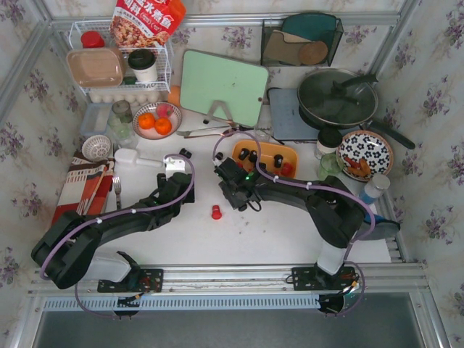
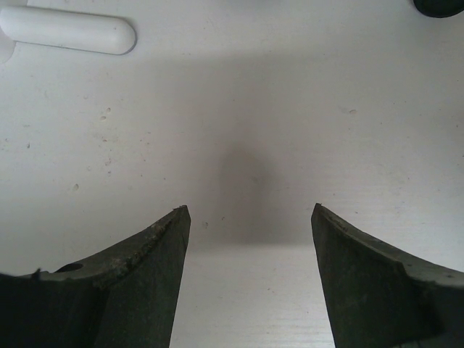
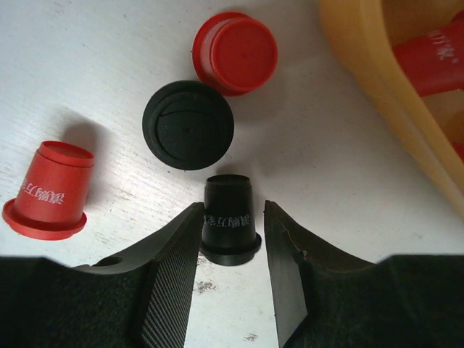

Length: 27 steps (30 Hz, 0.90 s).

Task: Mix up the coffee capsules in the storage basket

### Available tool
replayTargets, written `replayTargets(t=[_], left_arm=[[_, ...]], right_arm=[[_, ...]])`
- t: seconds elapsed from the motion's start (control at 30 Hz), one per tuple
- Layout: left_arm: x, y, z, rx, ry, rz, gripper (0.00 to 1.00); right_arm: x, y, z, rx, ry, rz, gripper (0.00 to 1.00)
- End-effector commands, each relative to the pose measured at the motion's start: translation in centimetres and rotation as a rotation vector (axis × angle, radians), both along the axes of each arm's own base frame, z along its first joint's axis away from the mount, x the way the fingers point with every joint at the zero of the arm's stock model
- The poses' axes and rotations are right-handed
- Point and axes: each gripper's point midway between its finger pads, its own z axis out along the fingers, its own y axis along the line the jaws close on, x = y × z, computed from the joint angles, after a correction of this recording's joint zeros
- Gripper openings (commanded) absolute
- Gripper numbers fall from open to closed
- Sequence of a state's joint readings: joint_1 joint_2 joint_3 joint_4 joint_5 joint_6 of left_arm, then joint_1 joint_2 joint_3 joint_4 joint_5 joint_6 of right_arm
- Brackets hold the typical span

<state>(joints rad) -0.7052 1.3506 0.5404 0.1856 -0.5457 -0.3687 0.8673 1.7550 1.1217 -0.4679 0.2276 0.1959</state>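
Black coffee capsule sits on the white tabletop near the orange storage basket, flanked closely by the right gripper; whether it is clamped I cannot tell. The left gripper hovers over the tabletop, jaws apart.

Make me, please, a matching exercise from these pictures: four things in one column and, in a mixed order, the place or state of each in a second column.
Things
1. left claw
2. right claw
3. basket
4. oranges

Place or state
A. in a dish
B. flanks a black capsule
C. holds red and black capsules
D. open, over bare table

Pairs: 1-D, 2-B, 3-C, 4-A
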Motion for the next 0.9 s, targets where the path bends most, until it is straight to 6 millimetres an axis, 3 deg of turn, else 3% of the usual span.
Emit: replayTargets(t=[0.0, 0.2, 0.4, 0.63, 0.87], left_arm=[[0.3, 0.0, 0.3, -0.005, -0.009, 0.014, 0.71], [0.3, 0.0, 0.3, -0.002, -0.006, 0.013, 0.71], [0.3, 0.0, 0.3, -0.003, -0.006, 0.012, 0.71], [0.3, 0.0, 0.3, -0.001, -0.005, 0.012, 0.71], [0.3, 0.0, 0.3, -0.002, -0.006, 0.012, 0.71]], right_arm=[[-0.5, -0.1, -1.1, -0.022, 0.029, 0.024, 0.45], [-0.7, -0.5, -2.1, -0.040, 0.042, 0.023, 0.40], [-0.1, -0.3, -0.7, -0.020, 0.004, 0.005, 0.28], [2.3, -0.5, 4.1, 0.046, -0.173, -0.053, 0.23], [7.4, -5.1, 12.7, 0.152, -0.522, -0.253, 0.22]])
